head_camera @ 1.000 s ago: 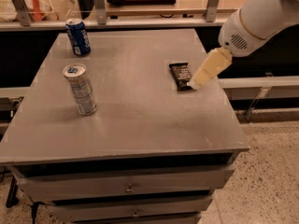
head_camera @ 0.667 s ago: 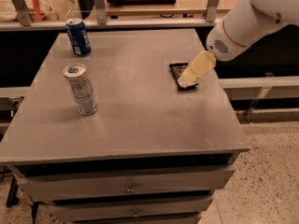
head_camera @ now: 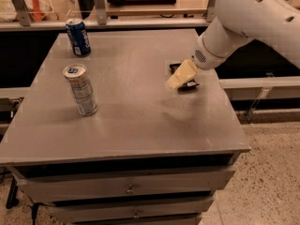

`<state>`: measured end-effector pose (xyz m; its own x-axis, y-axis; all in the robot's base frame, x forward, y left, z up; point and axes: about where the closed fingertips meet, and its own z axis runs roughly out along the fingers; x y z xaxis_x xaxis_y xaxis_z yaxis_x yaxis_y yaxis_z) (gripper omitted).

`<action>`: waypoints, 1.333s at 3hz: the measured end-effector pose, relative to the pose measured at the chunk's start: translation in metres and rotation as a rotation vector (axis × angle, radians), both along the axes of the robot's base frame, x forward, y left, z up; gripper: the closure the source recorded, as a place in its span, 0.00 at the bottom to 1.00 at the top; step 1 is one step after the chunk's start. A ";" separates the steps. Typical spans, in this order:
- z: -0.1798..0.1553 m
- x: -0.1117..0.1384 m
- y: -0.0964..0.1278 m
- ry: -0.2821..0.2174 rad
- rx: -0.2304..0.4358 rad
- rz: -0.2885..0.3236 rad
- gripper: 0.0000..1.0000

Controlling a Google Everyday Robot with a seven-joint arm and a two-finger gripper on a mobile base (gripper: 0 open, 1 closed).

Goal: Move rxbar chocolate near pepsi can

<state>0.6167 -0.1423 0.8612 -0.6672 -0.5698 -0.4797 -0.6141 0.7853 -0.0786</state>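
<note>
The rxbar chocolate [head_camera: 189, 84], a flat dark bar, lies on the right side of the grey table [head_camera: 136, 111], mostly hidden behind my gripper. My gripper [head_camera: 179, 76], cream-coloured, hangs just above and in front of the bar on the white arm [head_camera: 243, 18] that reaches in from the upper right. The pepsi can [head_camera: 78, 37], dark blue with a silver top, stands upright at the table's far left corner, well away from the bar.
A taller slim silver-white can [head_camera: 81, 89] stands upright on the left half of the table. A wooden shelf with a rail [head_camera: 140, 6] runs behind the table. Drawers [head_camera: 131, 189] sit below the table's front edge.
My gripper and arm have moved left and slightly down, from beside the bar's right end to over it, covering more of the bar. Both cans have stayed put.
</note>
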 end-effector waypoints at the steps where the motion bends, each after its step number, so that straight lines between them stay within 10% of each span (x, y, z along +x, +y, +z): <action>1: -0.016 0.007 0.015 0.032 0.010 0.003 0.00; 4: -0.033 0.017 0.027 0.072 0.024 0.020 0.64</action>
<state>0.6340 -0.1153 0.8283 -0.6891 -0.5720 -0.4449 -0.6329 0.7741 -0.0151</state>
